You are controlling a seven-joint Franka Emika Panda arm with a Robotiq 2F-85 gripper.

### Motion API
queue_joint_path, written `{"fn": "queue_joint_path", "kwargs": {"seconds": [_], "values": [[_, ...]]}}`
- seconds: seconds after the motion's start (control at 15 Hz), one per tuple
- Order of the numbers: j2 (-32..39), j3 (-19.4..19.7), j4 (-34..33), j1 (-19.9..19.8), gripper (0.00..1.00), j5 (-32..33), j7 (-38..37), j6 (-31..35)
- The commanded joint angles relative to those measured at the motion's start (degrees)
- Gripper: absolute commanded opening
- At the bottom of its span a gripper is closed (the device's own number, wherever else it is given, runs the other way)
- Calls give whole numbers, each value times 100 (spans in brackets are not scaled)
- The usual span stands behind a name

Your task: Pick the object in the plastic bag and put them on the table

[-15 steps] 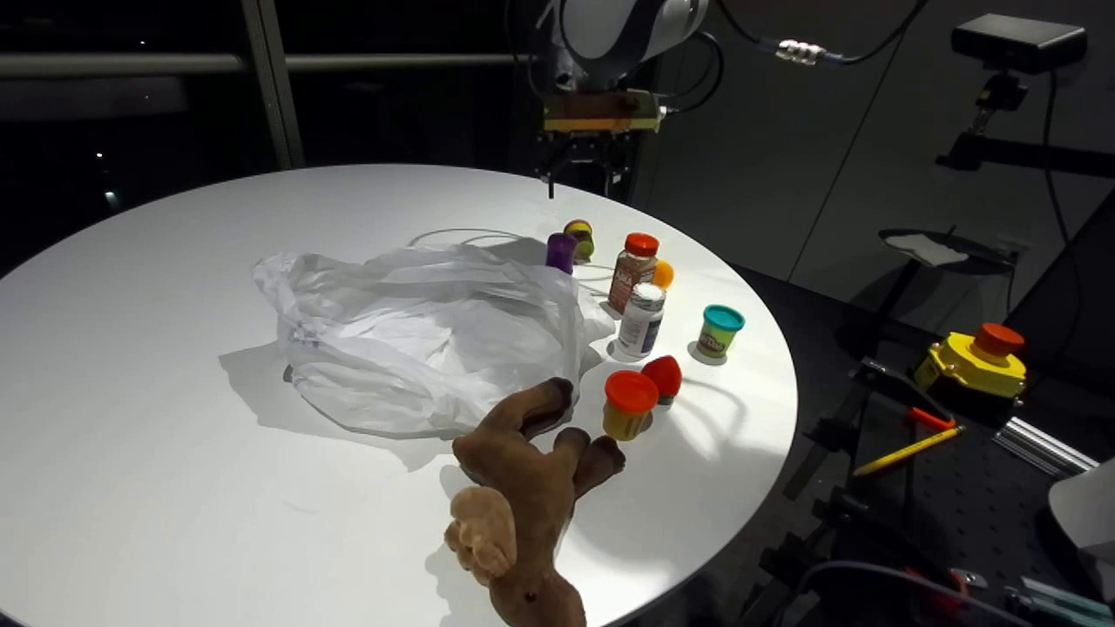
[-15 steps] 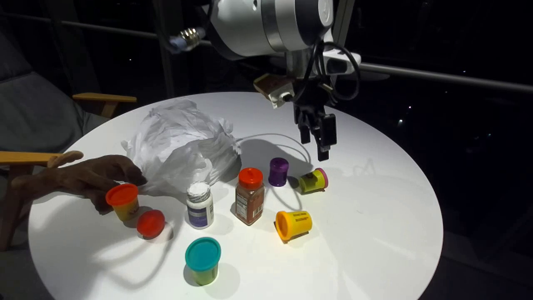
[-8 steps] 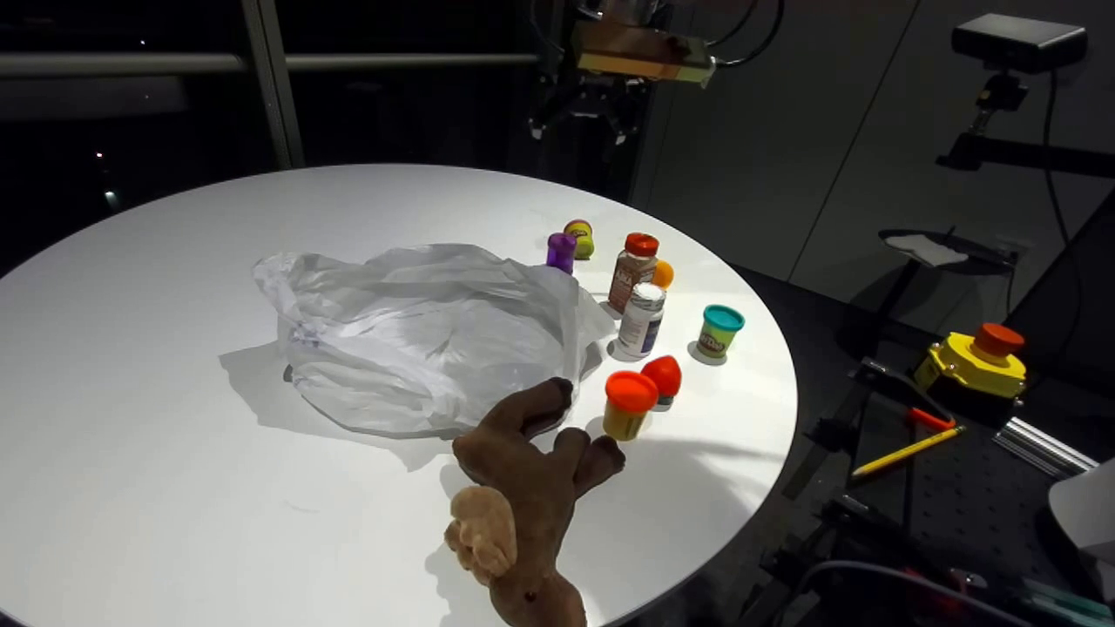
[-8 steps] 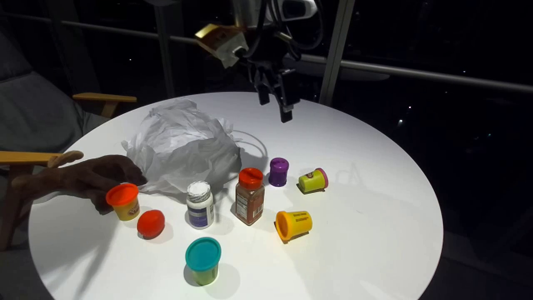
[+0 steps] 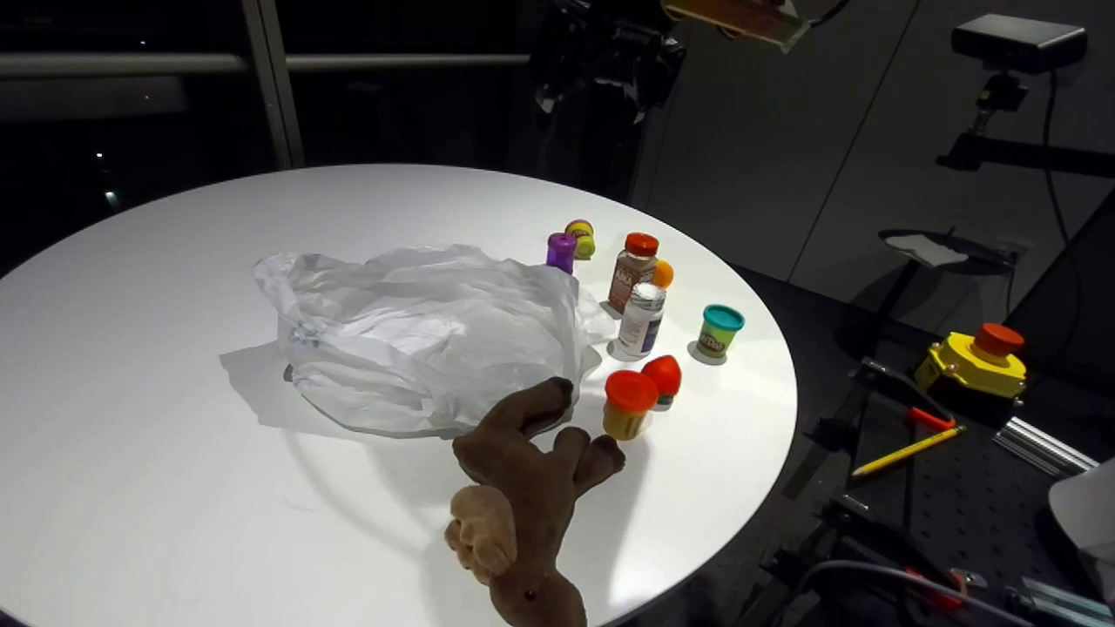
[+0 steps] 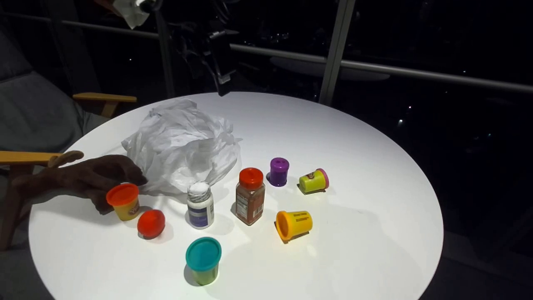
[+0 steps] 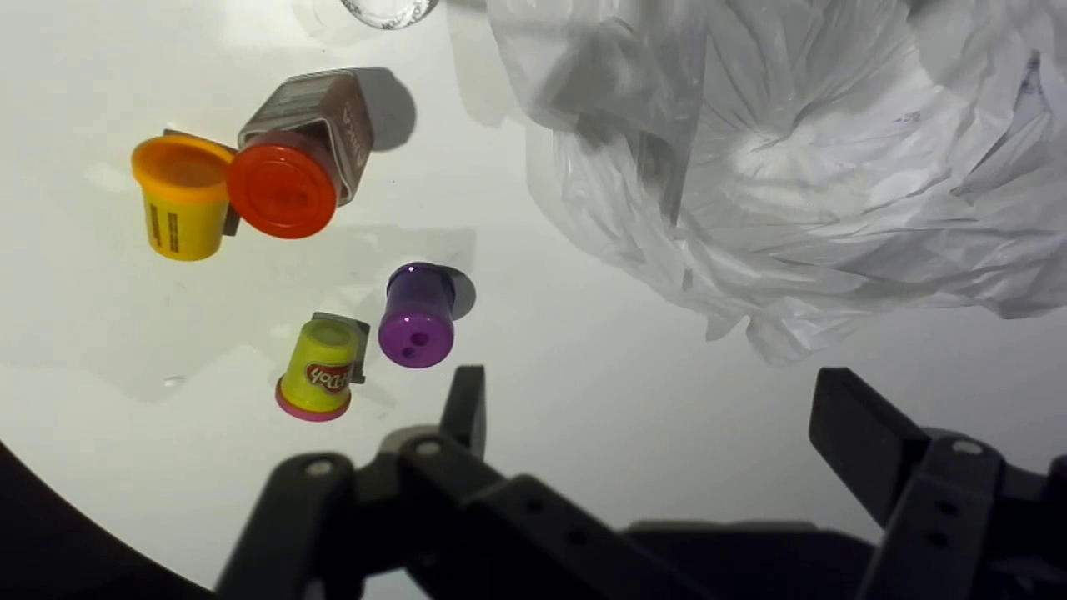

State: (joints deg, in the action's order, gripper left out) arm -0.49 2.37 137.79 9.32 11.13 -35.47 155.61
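White and crumpled, the plastic bag (image 6: 179,146) lies toward the far left edge of the round white table (image 6: 366,250) in an exterior view. Outside, toward the near and right edges, stand a purple cylindrical shaker (image 6: 279,171), a red-lidded brown jar (image 6: 250,201) and a teal-lidded plastic tub (image 6: 203,257). The wrist view shows no object in the bag, so unpacking seems nearly done; folds could hide one. The black two-fingered gripper (image 7: 650,400) hangs above, spread wide, holding nothing.
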Motion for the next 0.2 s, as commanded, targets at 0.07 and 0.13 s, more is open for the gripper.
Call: {"fn": "queue_joint_path", "kwargs": {"seconds": [0.07,0.13], "values": [[-13,-210,27,-245,100,-36,85,4],[-10,-207,33,-246,100,-37,96,7]]}}
